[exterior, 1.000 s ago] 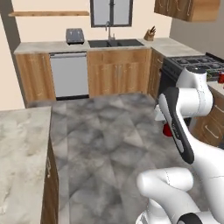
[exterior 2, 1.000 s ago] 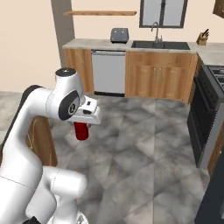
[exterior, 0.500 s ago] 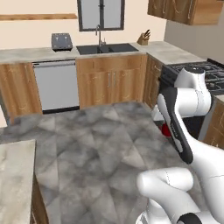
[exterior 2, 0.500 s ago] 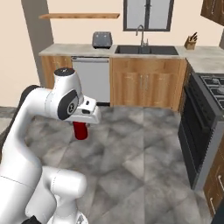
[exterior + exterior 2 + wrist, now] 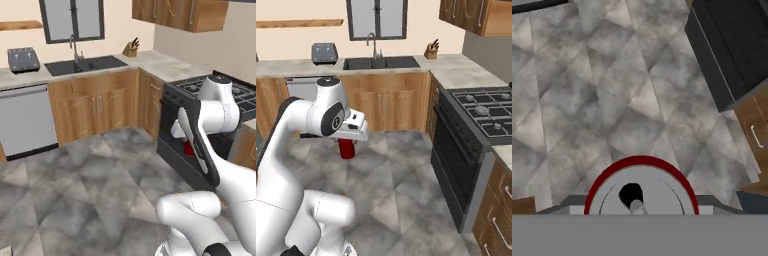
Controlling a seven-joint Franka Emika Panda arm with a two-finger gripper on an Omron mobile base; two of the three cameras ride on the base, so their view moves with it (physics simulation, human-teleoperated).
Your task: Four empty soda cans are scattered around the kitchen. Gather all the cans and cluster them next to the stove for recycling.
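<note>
The arm rises from the base, bends at a high elbow and folds back down, so the hand hangs low in front of the robot above the grey stone floor [image 5: 406, 175], wrist pointing downward. The fingers [image 5: 347, 144] are closed on a red soda can [image 5: 346, 148], which hangs upright below the hand with its long axis vertical. In the hand view the can's [image 5: 641, 186] silvery top with its dark opening faces the camera, ringed by the red rim, so its top points up toward the hand. No writing or brand can be read on it.

From the left base view a small patch of the red can [image 5: 188, 148] peeks out behind the forearm, just in front of the black stove [image 5: 200, 107]. In the right base view the stove [image 5: 481, 117] stands well to the right of the can, set into the worktop [image 5: 456, 70] that runs past a sink [image 5: 381, 62] and a toaster [image 5: 324, 52].
</note>
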